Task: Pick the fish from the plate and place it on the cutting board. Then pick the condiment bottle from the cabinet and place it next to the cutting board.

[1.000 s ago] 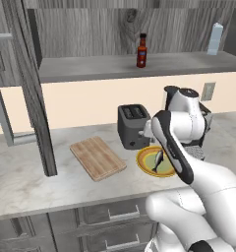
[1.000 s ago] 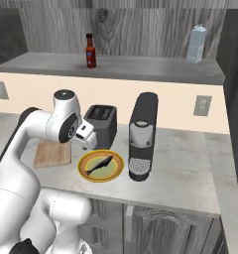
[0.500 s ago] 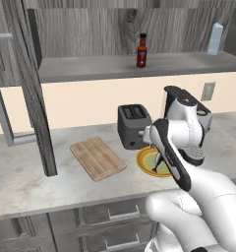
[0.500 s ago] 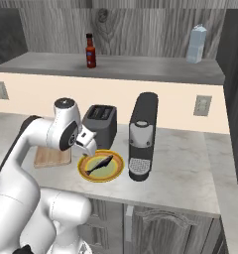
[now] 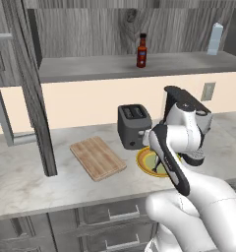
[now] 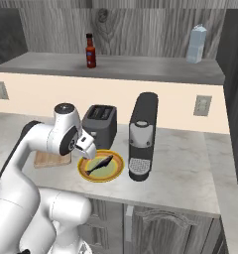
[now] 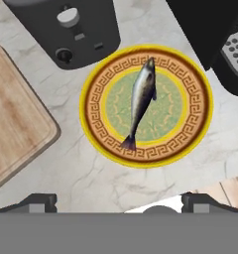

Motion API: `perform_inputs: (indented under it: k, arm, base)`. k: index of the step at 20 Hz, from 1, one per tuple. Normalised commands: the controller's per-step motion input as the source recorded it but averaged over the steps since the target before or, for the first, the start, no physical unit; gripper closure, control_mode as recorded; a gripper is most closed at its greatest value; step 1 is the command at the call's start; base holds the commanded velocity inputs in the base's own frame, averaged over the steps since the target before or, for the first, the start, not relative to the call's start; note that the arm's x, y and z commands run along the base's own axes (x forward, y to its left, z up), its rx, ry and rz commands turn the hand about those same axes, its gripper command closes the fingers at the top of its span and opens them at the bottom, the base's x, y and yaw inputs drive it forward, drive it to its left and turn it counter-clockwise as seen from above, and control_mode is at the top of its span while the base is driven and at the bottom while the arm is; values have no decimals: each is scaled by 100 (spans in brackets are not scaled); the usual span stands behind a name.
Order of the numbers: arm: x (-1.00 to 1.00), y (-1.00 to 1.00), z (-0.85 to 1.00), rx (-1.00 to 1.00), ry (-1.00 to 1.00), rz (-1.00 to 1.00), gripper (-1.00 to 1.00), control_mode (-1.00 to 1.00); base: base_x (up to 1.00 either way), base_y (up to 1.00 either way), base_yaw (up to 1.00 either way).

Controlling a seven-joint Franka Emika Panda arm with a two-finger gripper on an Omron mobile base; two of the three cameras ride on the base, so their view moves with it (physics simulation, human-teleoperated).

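Note:
The dark slim fish (image 7: pixel 141 96) lies across the greenish centre of the yellow-rimmed plate (image 7: pixel 98 134) on the marble counter. My gripper (image 7: pixel 120 204) hovers above the plate's near edge, open, with nothing between its fingertips. From the right base view the gripper (image 6: pixel 86 149) hangs over the plate's (image 6: pixel 84 171) left rim, beside the fish (image 6: pixel 100 164). The wooden cutting board (image 5: pixel 97 157) lies left of the plate (image 5: pixel 143 160). The dark-red condiment bottle (image 5: pixel 141 51) stands upright on the cabinet shelf (image 5: pixel 90 69).
A black toaster (image 5: pixel 133 125) stands just behind the plate, and a black coffee machine (image 6: pixel 142 136) stands close on its right. A pale blue-white bottle (image 6: pixel 196 44) is at the shelf's right end. A grey vertical panel (image 5: pixel 39 123) rises left of the board.
The arm has swung lower and the hand has dropped closer to the plate. Fish, board and bottle have not moved, and the jaws stay open.

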Motion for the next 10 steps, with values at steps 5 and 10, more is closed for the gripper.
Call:
perform_inputs:
  k: [5,10]
  arm:
    - [0,0,-8,0,-2,-2,-100,-100]
    - [0,-1,-13,0,-6,-4,-100,-100]
  base:
    - [0,0,0]
    - [0,0,0]
